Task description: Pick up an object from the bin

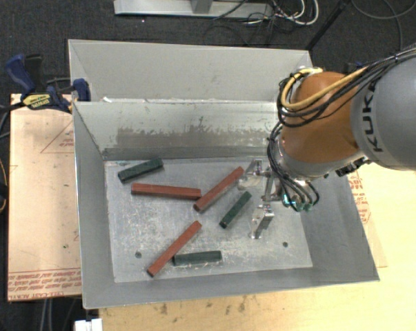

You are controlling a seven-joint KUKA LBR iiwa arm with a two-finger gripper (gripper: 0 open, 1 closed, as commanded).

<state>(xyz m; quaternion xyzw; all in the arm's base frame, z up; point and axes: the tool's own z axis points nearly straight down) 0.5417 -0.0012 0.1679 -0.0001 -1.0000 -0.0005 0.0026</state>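
My gripper (257,200) hangs low over the right part of the bin floor, open, with nothing between its fingers. One fingertip (261,225) is near the floor and the other sits by the upper right end of a slanted red-brown bar (219,189). A short dark green block (235,209) lies tilted just left of the gripper, apart from the fingers.
Further left lie a flat red-brown bar (166,191) and a dark green block (140,170). Toward the front are another slanted red-brown bar (174,248) and a dark green block (197,258). The arm's orange cover hangs over the bin's right wall.
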